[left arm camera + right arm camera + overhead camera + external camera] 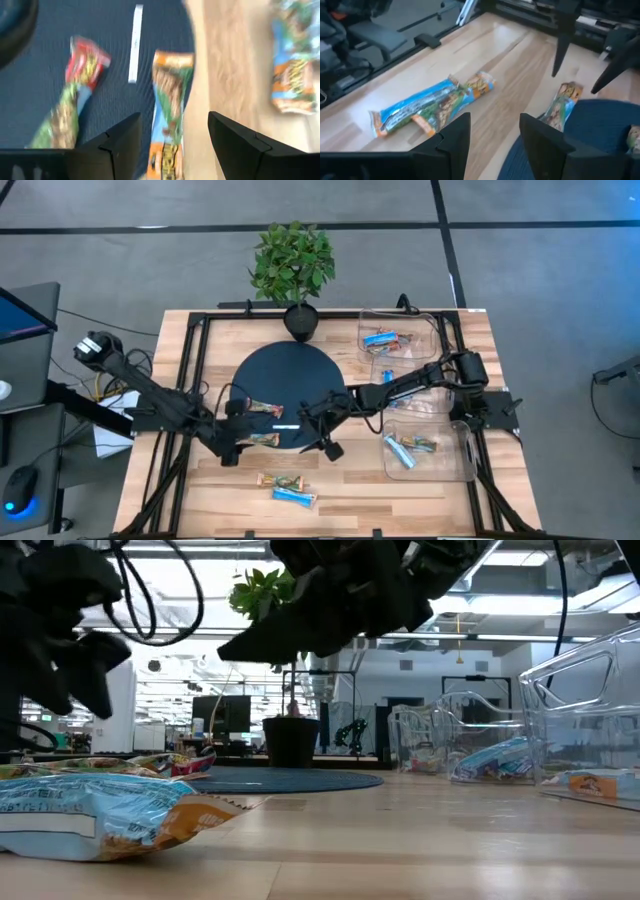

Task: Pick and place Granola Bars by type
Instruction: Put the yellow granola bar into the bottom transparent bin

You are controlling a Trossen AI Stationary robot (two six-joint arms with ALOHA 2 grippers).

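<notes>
On the wooden table (200,500), a round dark mat (290,375) occupies the centre, with a potted plant (294,270) at its far edge. Three clear bins stand in a row along the right side: the far bin (425,325) contains a blue-wrapped bar among others, the middle bin (420,402) is largely hidden by the right arm, and the near bin (455,465) holds a blue bar (400,453) and a green-and-brown bar (424,444). Both arms reach toward the middle of the table. The left gripper (238,442) hangs over the mat's near-left edge, fingers spread, directly above a green-and-orange bar (170,110) lying across the mat's rim; nothing is held between the fingers. A red-and-green bar (75,90) lies just beside it on the mat, with a thin white strip (134,42) between the two. The right gripper (318,428) hovers over the mat's near-right edge, fingers (452,137) parted and empty. Two further bars rest on the bare wood near the front edge: a green-and-orange one (279,480) and a blue one (294,497), lying just beside each other.
</notes>
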